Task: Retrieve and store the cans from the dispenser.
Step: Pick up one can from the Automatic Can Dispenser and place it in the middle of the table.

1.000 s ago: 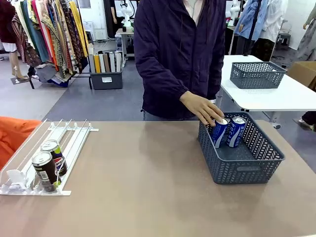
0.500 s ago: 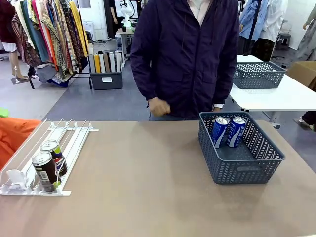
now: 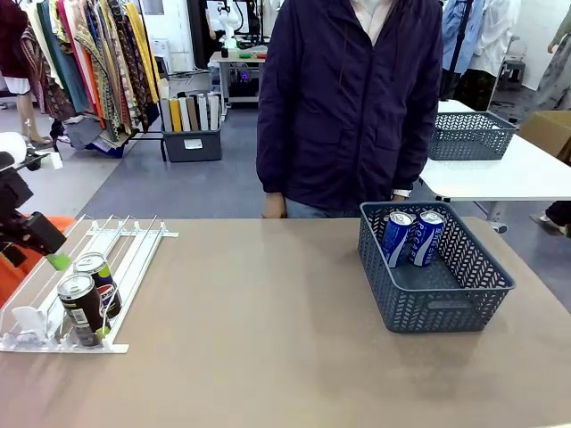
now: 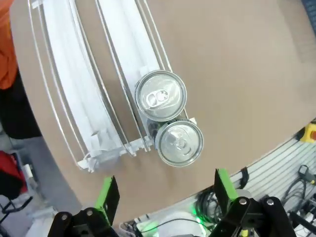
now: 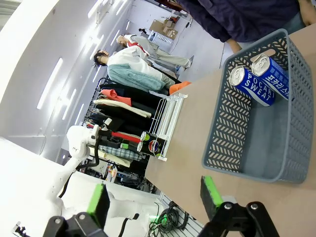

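Brown worktop point(image 3: 268, 357) shared with a person point(image 3: 348, 98) in a dark jacket. At its left end the left hand point(image 4: 164, 180), jaws wide apart and empty, hovers above two dark cans point(image 4: 170, 118) standing one behind the other at the tab end of the dispenser point(image 4: 64, 89). Opposite, the right hand point(image 5: 154, 193), likewise open and empty, hangs near the grey basket point(image 5: 232, 128), where two blue-and-white cans point(image 5: 259, 81) lean against the far wall.

You're looking at the left gripper point(image 4: 165, 190) and right gripper point(image 5: 154, 195): black linkages, green pads point(image 4: 106, 192), round pivot pins at the knuckles. Left arm point(image 3: 11, 152): white shell, black wrist. Person point(image 3: 348, 98): dark navy long-sleeved jacket, pale collar.
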Robot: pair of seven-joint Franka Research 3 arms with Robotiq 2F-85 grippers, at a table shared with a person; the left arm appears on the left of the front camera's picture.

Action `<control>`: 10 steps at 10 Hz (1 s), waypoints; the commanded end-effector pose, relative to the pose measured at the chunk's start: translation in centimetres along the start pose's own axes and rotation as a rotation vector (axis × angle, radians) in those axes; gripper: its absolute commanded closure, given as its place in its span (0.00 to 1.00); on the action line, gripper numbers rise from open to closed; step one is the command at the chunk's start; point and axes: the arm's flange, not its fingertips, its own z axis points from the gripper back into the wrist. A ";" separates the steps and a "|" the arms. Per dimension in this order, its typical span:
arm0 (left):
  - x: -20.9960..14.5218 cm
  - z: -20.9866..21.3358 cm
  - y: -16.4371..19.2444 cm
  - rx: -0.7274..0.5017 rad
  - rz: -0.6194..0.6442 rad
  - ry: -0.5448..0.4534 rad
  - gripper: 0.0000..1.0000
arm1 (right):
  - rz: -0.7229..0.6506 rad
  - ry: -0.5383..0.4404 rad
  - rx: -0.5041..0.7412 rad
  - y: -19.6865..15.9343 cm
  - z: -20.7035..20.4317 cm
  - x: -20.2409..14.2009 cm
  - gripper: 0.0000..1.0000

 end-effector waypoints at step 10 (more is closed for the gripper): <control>-1.5 -2.3 -3.4 0.090 0.094 -0.025 0.00 | 0.005 -0.022 0.021 0.3 -0.2 0.5 0.00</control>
